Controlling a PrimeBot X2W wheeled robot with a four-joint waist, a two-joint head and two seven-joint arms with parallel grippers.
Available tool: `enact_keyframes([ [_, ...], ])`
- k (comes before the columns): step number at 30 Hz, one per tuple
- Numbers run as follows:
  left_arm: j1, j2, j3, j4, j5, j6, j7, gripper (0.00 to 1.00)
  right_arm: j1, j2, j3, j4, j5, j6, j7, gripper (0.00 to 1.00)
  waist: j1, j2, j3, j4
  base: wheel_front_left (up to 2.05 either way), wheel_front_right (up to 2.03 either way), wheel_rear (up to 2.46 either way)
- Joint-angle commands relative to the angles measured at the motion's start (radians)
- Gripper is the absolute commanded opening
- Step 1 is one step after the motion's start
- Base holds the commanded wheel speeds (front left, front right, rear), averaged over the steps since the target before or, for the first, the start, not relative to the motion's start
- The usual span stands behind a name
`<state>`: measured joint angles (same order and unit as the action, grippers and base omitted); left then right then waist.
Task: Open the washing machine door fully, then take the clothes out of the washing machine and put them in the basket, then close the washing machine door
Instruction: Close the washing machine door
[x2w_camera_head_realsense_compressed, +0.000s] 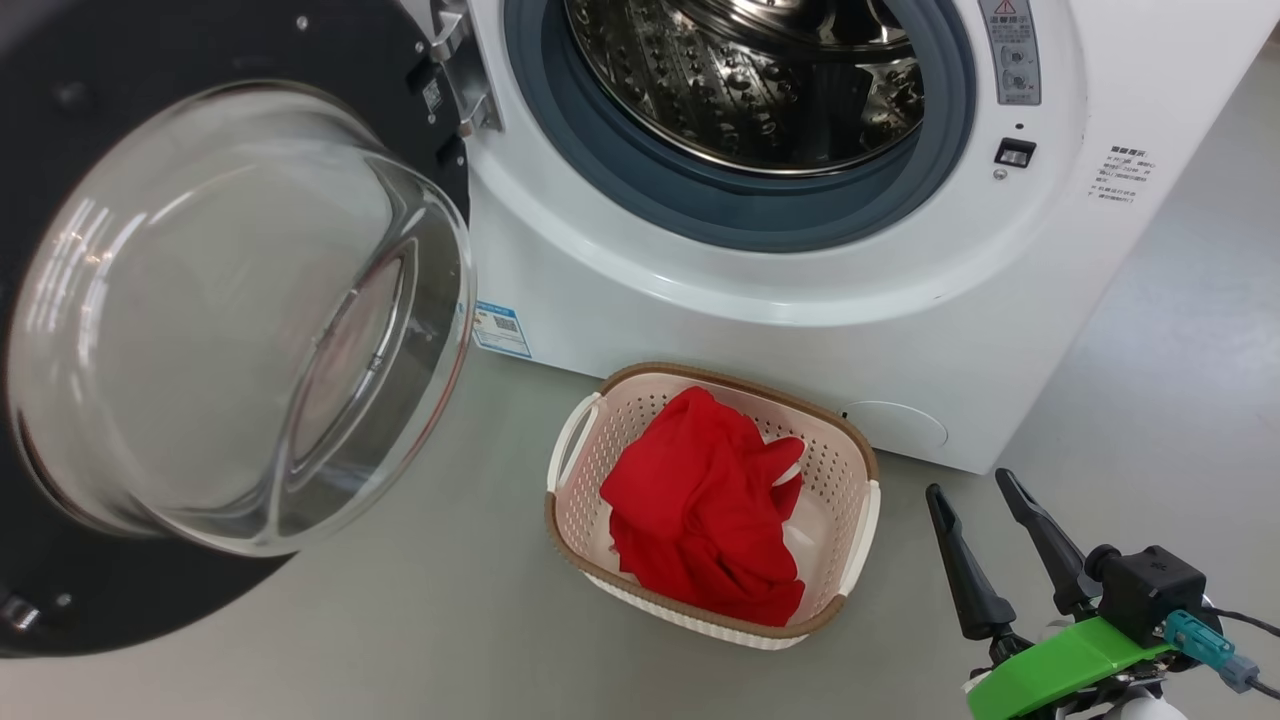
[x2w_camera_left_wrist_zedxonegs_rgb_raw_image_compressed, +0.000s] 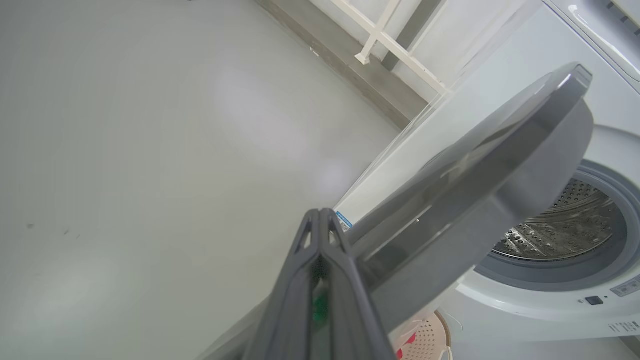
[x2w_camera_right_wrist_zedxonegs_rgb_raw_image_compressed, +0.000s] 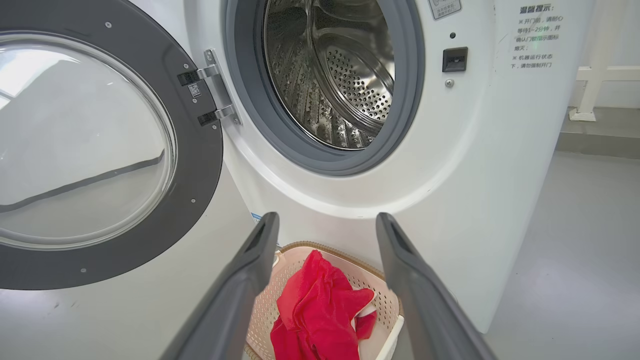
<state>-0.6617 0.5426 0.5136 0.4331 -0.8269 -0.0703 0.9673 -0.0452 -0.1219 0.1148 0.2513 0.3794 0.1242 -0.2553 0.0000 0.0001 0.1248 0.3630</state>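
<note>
**Door open, clothes in the basket**

The washing machine door is swung wide to the left of the washing machine. The clothes sit in the basket right at the machine's foot. The left gripper has its fingers pressed together by the door's outer face. The right gripper is spread and empty, in front of the machine.

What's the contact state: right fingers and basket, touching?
Apart. Head view shows the open right gripper beside the basket, with bare floor between them.

The washing machine door stands open; red clothes fill the basket.
</note>
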Motion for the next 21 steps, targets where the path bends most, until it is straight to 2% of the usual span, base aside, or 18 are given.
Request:
enact_keyframes([
  [1,0.020,0.029,0.004,-0.049,-0.028,-0.025,0.037,0.00,-0.013,-0.004,0.024,-0.023,0.000,0.007,-0.006,1.00,0.0000,-0.0001,-0.005,-0.001,0.00,0.00,0.00],
  [10,0.071,0.039,0.004,-0.143,-0.119,-0.048,0.129,0.00,-0.007,0.000,0.018,-0.025,-0.003,0.007,-0.006,1.00,0.0000,-0.0001,-0.011,-0.004,0.00,0.00,0.00],
  [21,0.109,0.058,-0.062,-0.239,-0.244,-0.060,0.238,0.00,-0.008,0.004,0.012,-0.025,-0.003,0.007,-0.006,1.00,0.0000,-0.0001,-0.013,-0.013,0.00,0.00,0.00],
])
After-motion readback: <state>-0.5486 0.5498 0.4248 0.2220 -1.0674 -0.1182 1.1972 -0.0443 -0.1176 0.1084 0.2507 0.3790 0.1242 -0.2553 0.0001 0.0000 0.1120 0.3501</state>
